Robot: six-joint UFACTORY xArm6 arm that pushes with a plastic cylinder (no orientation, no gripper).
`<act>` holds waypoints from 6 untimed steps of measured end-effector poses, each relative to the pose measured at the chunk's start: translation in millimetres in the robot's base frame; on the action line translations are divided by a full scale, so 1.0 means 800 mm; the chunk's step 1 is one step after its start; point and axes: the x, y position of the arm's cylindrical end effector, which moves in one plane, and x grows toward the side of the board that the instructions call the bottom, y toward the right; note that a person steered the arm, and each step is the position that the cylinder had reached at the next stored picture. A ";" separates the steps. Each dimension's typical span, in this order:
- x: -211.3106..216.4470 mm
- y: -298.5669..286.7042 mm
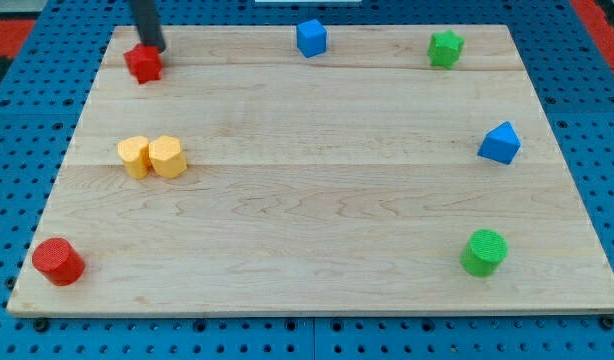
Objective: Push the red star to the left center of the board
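Observation:
The red star (143,64) lies near the board's top left corner. My tip (154,47) comes down from the view's top and touches the star's upper right side. Two yellow blocks (152,157) sit side by side at the left center of the board, below the star. A red cylinder (58,261) stands at the bottom left corner.
A blue cube (311,38) sits at the top middle and a green star (446,48) at the top right. A blue block (500,143) is at the right edge, a green cylinder (484,251) at the bottom right. The wooden board (317,200) lies on a blue pegboard.

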 end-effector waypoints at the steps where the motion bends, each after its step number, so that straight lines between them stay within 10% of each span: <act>1: 0.049 -0.057; 4: 0.001 0.023; 6: 0.174 -0.011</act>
